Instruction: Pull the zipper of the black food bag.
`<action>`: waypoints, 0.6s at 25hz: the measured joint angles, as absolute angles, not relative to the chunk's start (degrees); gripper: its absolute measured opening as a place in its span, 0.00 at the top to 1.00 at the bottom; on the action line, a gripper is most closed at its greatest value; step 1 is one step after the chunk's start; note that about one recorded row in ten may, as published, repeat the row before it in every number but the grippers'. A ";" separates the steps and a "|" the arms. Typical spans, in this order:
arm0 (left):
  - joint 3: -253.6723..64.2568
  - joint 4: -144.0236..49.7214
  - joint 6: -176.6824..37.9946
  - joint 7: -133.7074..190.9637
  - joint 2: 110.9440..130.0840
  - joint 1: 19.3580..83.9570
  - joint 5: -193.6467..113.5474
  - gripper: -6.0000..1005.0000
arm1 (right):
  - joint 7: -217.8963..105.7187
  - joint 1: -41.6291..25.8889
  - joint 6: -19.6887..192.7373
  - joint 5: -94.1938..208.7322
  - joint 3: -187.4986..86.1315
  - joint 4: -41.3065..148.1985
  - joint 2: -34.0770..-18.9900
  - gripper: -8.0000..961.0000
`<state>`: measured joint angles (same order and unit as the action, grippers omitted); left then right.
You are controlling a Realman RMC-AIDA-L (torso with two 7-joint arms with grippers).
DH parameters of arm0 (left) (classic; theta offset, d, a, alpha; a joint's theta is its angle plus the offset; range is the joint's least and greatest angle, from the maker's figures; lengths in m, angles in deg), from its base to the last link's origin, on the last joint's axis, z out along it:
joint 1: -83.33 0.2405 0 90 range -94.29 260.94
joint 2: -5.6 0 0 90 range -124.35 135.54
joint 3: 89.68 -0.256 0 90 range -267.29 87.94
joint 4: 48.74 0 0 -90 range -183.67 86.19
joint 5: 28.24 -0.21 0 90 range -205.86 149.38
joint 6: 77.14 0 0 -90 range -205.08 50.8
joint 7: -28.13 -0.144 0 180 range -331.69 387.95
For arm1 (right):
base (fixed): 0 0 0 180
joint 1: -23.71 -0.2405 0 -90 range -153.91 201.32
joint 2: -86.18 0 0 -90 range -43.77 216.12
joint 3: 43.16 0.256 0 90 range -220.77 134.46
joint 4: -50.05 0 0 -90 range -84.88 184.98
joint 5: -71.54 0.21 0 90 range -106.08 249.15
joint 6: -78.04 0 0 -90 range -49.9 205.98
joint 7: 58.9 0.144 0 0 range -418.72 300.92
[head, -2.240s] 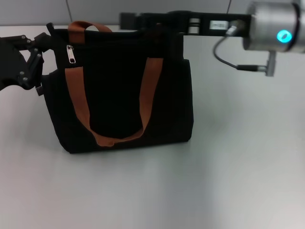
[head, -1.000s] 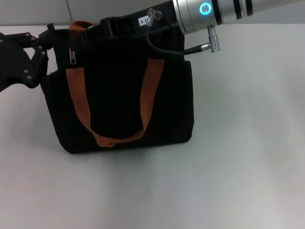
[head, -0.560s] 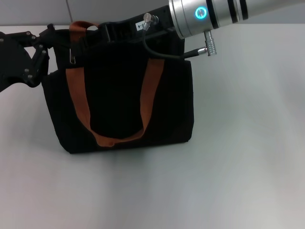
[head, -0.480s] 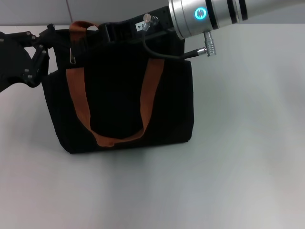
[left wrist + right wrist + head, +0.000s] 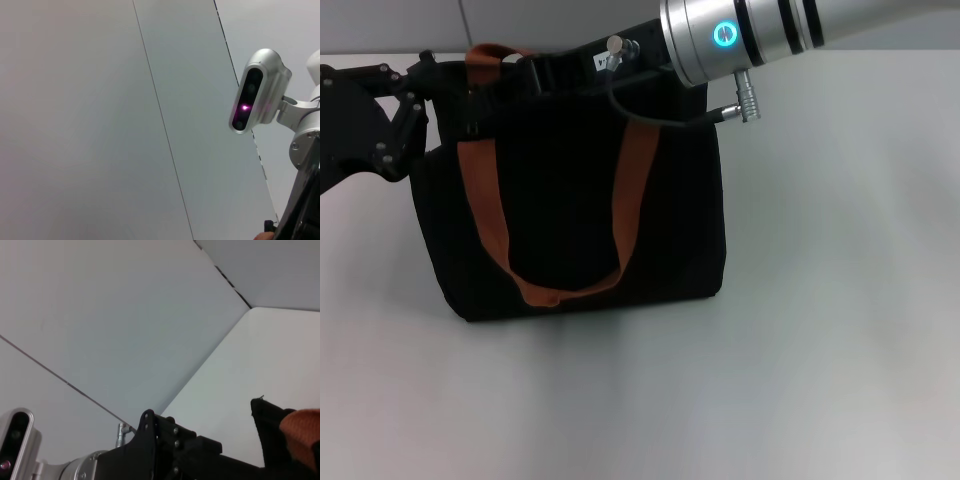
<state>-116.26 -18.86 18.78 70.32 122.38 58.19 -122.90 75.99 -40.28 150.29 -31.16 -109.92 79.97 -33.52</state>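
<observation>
You see the bag (image 5: 570,190) on a plain white table (image 5: 800,330) below grey wall panels (image 5: 100,120); both grippers' finger state can't be told.

Brushed silver right forearm (image 5: 760,30) with black bands and a glowing cyan ring light (image 5: 723,35); black cable (image 5: 650,115) ending in a silver plug (image 5: 744,98). Matte black left gripper (image 5: 370,125) linkage dotted with small screws.
</observation>
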 joint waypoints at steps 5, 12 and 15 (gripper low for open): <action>-116.41 -18.66 18.77 70.24 122.61 58.12 -122.88 0.96 | 76.01 -40.48 150.14 -31.13 -110.05 79.81 -33.61 0.65; -116.50 -18.54 18.75 70.23 122.67 58.01 -122.88 0.96 | 76.08 -40.47 148.98 -31.05 -110.25 79.74 -33.72 0.65; -116.54 -18.53 18.74 70.23 122.67 58.01 -122.88 0.96 | 76.10 -40.49 148.70 -30.99 -110.25 79.68 -33.72 0.65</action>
